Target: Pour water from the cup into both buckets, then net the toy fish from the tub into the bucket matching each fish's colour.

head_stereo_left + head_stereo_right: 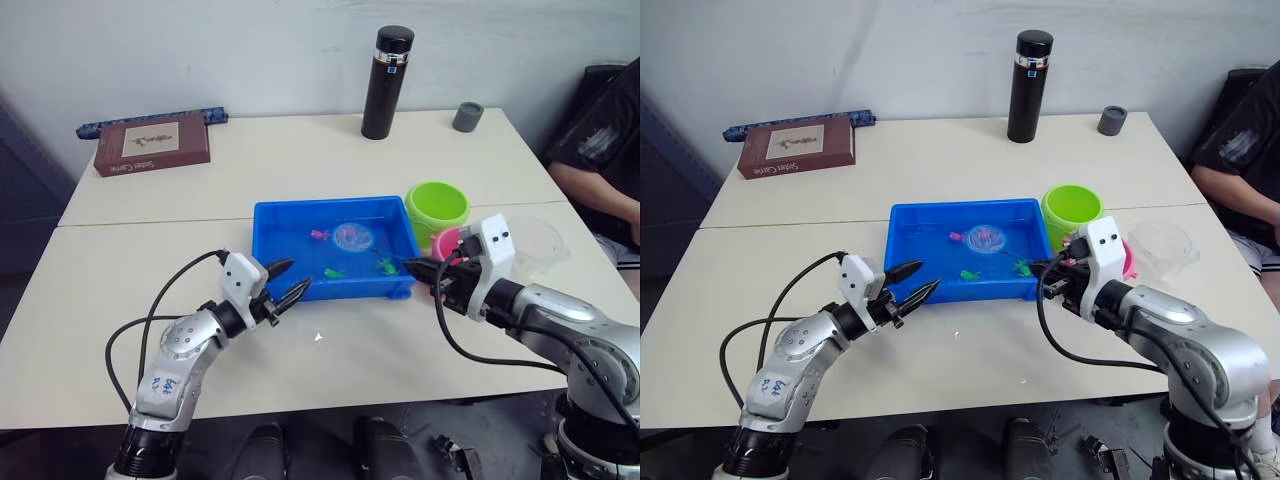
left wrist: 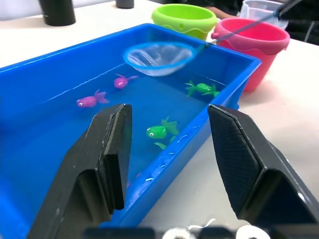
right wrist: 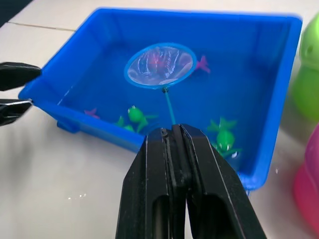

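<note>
Tub point(image 1: 300, 225), bright blue, shallow, rectangular: at the middle of the tabletop point(image 1: 300, 160), holding water and toy fish.

Book point(image 1: 152, 143), brown cover: far left corner of the tabletop, well apart from the tub.

Left end effector point(image 1: 285, 285): hovers just beside the tub's near left corner, fingers about half open, holding nothing.

Toy fish, pink: one point(image 2: 90, 100) and another point(image 2: 122, 80) in the left part of the tub; a third pink shape point(image 3: 158, 59) seen through the net's mesh, and whether it lies inside the net cannot be told.

Toy fish, green: one point(image 2: 160, 130) near the front wall, one point(image 2: 202, 88) toward the right end.

Net point(image 3: 159, 64), small, round, blue-rimmed, on a thin handle: held over the middle of the tub.

Flask point(image 1: 387, 82), tall, black: upright at the far edge of the tabletop.

Right end effector point(image 3: 172, 137): at the tub's near right corner, fingers closed on the net's handle.

Green bucket point(image 1: 437, 208): just beside the tub's far right corner.

Pink bucket point(image 2: 256, 47): beside the green bucket, nearer the robot, close to the tub's right end.

Small grey cup point(image 1: 467, 116): far right of the tabletop.

Cup point(image 1: 1162, 243), clear plastic: right of the pink bucket.

Person point(image 1: 605, 150), dark sleeve: seated at the right edge.
</note>
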`<action>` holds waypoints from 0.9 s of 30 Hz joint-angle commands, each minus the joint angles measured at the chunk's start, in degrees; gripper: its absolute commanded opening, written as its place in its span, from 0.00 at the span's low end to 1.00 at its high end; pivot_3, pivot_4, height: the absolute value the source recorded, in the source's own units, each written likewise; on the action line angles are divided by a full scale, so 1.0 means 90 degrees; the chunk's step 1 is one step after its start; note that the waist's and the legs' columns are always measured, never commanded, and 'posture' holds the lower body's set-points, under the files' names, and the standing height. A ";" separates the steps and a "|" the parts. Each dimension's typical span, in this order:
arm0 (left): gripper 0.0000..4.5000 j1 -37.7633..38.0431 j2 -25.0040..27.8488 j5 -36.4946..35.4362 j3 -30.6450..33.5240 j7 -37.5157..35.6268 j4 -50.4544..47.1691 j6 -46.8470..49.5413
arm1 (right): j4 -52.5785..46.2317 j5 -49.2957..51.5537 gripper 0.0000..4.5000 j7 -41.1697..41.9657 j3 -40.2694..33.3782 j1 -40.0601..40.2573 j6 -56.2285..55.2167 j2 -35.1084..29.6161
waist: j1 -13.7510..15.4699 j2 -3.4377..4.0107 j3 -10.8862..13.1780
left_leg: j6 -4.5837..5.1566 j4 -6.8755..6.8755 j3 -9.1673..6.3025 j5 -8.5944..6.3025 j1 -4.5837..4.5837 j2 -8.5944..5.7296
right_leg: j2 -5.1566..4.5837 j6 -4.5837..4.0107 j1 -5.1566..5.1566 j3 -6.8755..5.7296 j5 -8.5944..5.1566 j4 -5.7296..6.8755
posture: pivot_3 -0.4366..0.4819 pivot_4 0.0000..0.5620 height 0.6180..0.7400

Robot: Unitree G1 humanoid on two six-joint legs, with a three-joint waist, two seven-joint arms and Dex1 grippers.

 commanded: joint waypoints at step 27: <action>0.59 0.0304 -0.0039 0.0054 0.0095 0.0508 -0.0639 -0.0022 | 0.2015 -0.0292 0.00 -0.0021 0.0781 -0.0855 -0.0399 0.0274 | -0.0027 0.0000 0.0000 | 0.0000 -0.0012 0.0011 0.0001 0.0000 0.0001 | 0.0006 0.0000 -0.0009 0.0004 0.0000 -0.0006 | 0.48 0.27 1.00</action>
